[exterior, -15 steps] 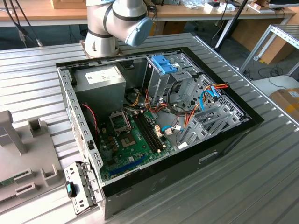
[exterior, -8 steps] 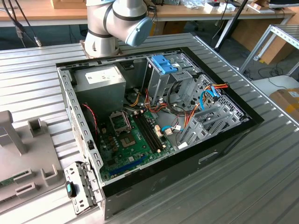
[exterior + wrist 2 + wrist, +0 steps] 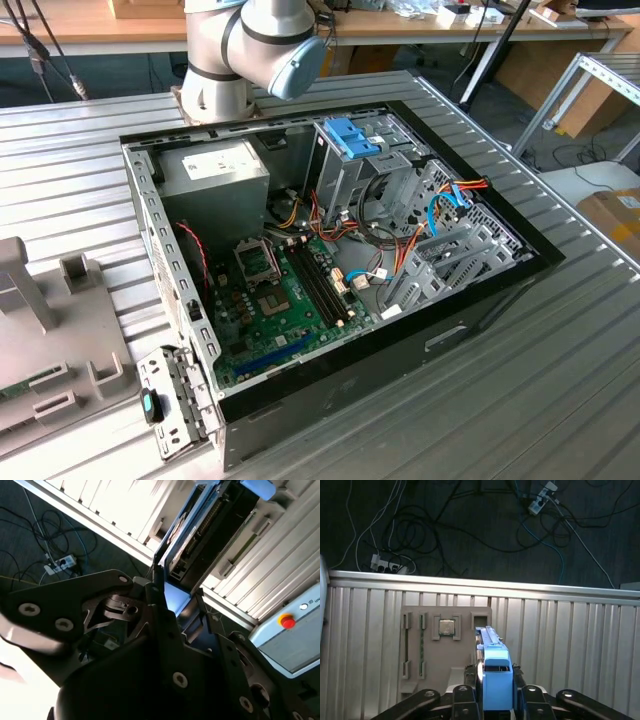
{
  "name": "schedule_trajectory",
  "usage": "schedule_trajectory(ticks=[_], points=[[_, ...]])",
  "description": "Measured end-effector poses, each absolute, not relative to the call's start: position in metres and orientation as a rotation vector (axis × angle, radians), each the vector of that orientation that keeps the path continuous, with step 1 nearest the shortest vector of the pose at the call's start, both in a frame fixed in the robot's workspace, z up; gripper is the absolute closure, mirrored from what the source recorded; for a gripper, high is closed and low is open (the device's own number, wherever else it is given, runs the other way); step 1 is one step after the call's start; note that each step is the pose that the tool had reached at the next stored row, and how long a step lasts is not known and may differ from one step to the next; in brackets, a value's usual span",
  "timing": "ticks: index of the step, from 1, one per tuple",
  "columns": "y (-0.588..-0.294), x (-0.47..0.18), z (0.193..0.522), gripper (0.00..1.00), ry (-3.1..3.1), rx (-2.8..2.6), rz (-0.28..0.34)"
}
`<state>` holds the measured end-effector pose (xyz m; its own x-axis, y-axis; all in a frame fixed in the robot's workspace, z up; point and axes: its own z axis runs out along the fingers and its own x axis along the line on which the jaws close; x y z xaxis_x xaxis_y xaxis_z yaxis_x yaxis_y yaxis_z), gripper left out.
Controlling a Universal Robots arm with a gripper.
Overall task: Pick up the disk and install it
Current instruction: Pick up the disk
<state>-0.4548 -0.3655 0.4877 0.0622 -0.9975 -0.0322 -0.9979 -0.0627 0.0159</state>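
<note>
Arm (image 3: 250, 45) cut off at exterior view's top; gripper (image 3: 496, 687) partly hides disk (image 3: 489, 639).

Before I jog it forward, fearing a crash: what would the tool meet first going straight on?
The tool points down with the disk leading; the disk would likely hit the grey tray first, though depth is unclear.

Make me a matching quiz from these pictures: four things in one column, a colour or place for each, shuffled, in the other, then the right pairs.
1. disk
2. motherboard
3. power supply
4. stop button

A. red
B. green, lying inside the computer case
C. silver box in a corner of the case
D. blue-railed, clamped in the gripper

Pairs: 1-D, 2-B, 3-C, 4-A
</note>
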Motion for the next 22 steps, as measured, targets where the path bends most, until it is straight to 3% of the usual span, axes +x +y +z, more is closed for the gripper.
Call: schedule_trajectory(ticks=[10,22], points=[[-0.366,-0.454,0.525,0.64,2.144,-2.282,0.054],[-0.366,-0.437,0.525,0.64,2.144,-2.282,0.054]])
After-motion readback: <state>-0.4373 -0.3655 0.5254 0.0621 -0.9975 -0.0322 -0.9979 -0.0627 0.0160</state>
